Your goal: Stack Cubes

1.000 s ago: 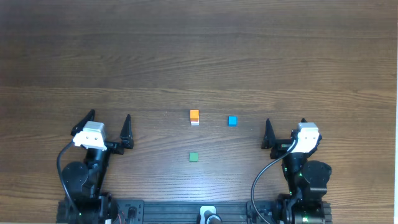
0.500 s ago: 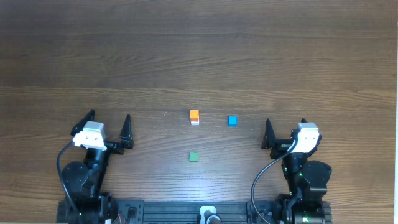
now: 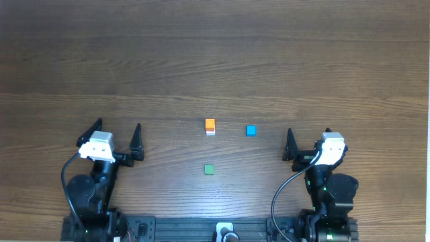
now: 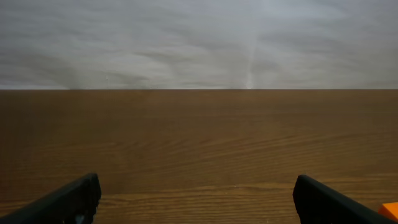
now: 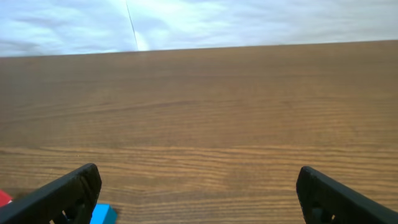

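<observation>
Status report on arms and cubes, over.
Left gripper open, right gripper open, both empty by their bases. Orange cube sits on white cube; blue cube, green cube loose. Nothing in the way.

Nothing has moved in the last second. The left claw (image 3: 119, 125) and right claw (image 3: 309, 132) hold the same pose, and the orange cube (image 3: 210, 124), blue cube (image 3: 250, 130) and green cube (image 3: 209, 170) have not shifted.

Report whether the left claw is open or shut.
Open. The left claw has its two fingers spread wide apart in the top view, with bare table between them.
</observation>
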